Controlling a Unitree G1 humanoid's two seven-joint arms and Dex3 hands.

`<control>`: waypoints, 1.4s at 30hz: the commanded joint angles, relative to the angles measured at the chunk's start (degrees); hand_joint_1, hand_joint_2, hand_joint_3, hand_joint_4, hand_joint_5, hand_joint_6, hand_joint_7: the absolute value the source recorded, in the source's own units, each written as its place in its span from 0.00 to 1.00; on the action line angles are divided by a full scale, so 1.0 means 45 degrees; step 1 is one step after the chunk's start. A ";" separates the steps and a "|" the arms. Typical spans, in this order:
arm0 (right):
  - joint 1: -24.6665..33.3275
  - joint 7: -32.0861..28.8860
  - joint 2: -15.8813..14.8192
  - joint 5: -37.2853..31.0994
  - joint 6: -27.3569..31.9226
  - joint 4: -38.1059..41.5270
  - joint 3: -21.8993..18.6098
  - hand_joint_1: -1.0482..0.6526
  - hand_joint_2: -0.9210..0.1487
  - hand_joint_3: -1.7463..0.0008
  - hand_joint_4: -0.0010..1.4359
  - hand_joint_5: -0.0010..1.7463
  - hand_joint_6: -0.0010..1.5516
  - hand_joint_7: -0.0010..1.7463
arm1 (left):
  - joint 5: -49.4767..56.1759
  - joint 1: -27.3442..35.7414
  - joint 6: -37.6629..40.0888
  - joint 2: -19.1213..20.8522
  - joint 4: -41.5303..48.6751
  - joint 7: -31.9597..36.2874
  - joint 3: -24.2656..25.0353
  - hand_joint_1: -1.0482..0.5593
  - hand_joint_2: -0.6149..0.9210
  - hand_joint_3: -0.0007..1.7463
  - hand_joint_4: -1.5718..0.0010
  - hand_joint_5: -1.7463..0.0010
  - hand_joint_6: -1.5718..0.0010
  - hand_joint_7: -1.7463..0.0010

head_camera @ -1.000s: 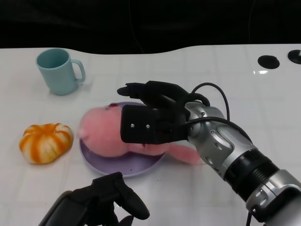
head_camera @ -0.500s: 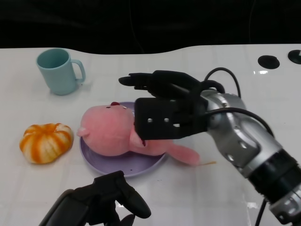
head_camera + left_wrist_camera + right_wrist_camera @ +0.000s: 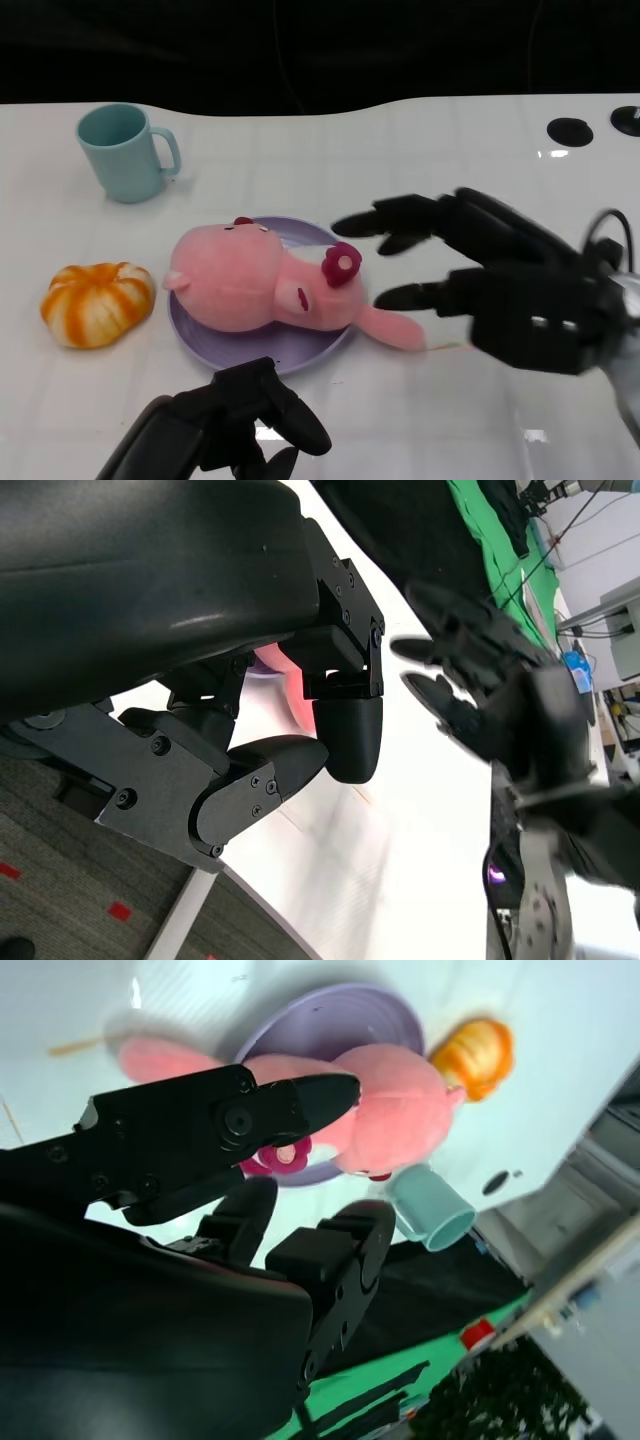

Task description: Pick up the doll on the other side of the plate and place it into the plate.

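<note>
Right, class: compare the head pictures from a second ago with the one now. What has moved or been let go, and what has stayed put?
The right hand has let go of the pink doll and drawn back to the right, fingers apart, holding nothing. The doll lies on the purple plate, one leg trailing over the rim. The left hand, teal mug and orange pumpkin have stayed where they were.

Right robot hand (image 3: 500, 290) motion-blurred
</note>
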 commanded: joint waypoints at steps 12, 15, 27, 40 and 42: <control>0.4102 0.0280 -0.1271 0.2390 0.0317 -0.3412 -0.2344 0.63 0.33 0.50 0.51 0.81 0.52 0.56 | -0.0216 0.0327 -0.0215 0.0002 0.0120 0.0084 0.0170 0.52 0.80 0.58 0.57 0.00 0.56 0.21; 0.4845 0.0484 -0.1557 0.2590 0.0930 -0.4497 -0.2452 0.66 0.43 0.37 0.54 0.83 0.52 0.63 | -0.0222 0.0549 -0.0538 0.0059 0.0158 0.0063 0.0250 0.52 0.80 0.58 0.56 0.00 0.56 0.21; 0.6089 -0.0053 -0.1505 0.2102 0.2566 -0.6306 -0.2088 0.71 0.56 0.22 0.60 0.89 0.55 0.71 | -0.0728 0.0950 -0.1247 0.0309 0.0482 -0.0173 0.1053 0.54 0.81 0.56 0.57 0.02 0.57 0.22; 0.5698 -0.0321 -0.1940 0.0639 0.1241 -0.4639 -0.1460 0.63 0.59 0.21 0.63 1.00 0.51 0.80 | -0.0740 0.0851 -0.1975 0.0378 0.1046 -0.0189 0.1162 0.53 0.84 0.51 0.56 0.01 0.58 0.22; 0.5672 -0.0286 -0.2017 0.0464 0.1264 -0.4616 -0.1421 0.62 0.58 0.22 0.63 1.00 0.51 0.80 | -0.0799 0.0806 -0.2050 0.0349 0.1137 -0.0191 0.1163 0.53 0.84 0.52 0.56 0.01 0.57 0.22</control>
